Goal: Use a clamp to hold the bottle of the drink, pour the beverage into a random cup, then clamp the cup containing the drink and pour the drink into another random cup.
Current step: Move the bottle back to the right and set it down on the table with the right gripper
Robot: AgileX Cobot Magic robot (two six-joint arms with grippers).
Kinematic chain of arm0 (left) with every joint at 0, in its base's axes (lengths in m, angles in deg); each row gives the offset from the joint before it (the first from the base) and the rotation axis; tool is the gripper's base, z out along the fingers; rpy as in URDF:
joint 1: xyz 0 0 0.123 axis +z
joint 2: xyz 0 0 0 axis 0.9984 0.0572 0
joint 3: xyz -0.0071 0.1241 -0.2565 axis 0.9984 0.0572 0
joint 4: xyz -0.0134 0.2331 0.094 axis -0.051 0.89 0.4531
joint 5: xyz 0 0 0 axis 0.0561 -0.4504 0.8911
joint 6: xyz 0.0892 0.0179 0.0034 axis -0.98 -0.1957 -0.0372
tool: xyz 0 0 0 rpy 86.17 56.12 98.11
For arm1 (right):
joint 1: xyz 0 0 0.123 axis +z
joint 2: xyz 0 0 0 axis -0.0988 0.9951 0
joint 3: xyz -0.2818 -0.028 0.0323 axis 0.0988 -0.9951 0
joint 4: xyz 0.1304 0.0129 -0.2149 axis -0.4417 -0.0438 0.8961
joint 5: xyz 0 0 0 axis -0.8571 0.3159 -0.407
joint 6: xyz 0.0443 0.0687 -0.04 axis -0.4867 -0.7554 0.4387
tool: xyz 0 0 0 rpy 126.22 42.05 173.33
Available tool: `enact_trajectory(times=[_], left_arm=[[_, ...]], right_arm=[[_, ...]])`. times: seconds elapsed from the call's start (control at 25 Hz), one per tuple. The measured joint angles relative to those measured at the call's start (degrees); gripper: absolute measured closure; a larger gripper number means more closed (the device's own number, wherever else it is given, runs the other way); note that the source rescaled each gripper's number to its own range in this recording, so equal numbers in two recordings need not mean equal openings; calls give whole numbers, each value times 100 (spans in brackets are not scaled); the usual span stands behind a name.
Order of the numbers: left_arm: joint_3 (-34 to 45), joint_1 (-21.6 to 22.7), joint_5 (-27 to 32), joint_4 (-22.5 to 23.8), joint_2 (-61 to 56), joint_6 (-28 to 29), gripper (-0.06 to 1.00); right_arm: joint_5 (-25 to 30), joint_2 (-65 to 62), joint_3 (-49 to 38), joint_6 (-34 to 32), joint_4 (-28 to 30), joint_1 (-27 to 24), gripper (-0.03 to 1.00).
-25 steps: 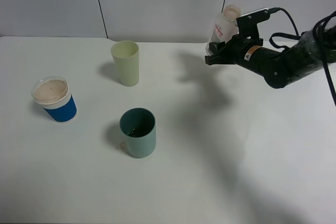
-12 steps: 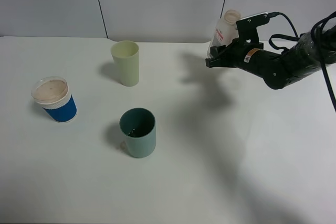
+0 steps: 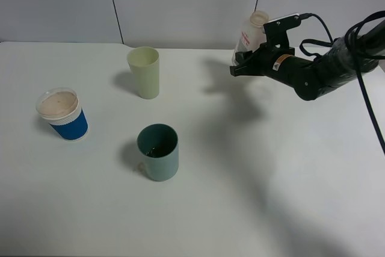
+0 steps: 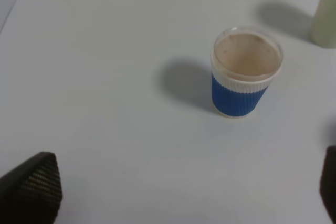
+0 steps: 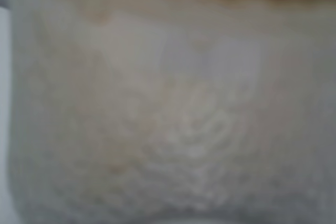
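My right gripper (image 3: 242, 63) is shut on a white plastic drink bottle (image 3: 251, 31) and holds it nearly upright at the back right, above the table. The bottle fills the right wrist view (image 5: 168, 108) as a blur. A teal cup (image 3: 158, 151) with dark liquid in it stands at centre. A pale green cup (image 3: 144, 71) stands behind it. A blue and white cup (image 3: 62, 113) with a pinkish top stands at the left and also shows in the left wrist view (image 4: 245, 71). My left gripper is open, with dark fingertips (image 4: 31, 184) at the frame's corners, well above the table.
The white table (image 3: 252, 185) has a grey panelled wall (image 3: 180, 4) behind it. Black cables (image 3: 355, 34) trail from the right arm at the right edge. The pale green cup's side (image 4: 326, 14) shows at the left wrist view's edge.
My right gripper has moved down a little with the bottle. The cups have not moved.
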Motion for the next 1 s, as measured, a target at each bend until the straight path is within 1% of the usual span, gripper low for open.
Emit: enact_trajectory(times=[0.2, 0.48, 0.72, 1.0], left_arm=[[0, 0, 0, 0, 0, 0, -6], [0, 0, 0, 0, 0, 0, -6], [0, 0, 0, 0, 0, 0, -6], [0, 0, 0, 0, 0, 0, -6]], right_arm=[[234, 138, 227, -40, 0, 88, 97], [377, 233, 257, -62, -125, 134, 97], [833, 240, 257, -106, -144, 134, 97], [854, 240, 257, -106, -146, 134, 97]])
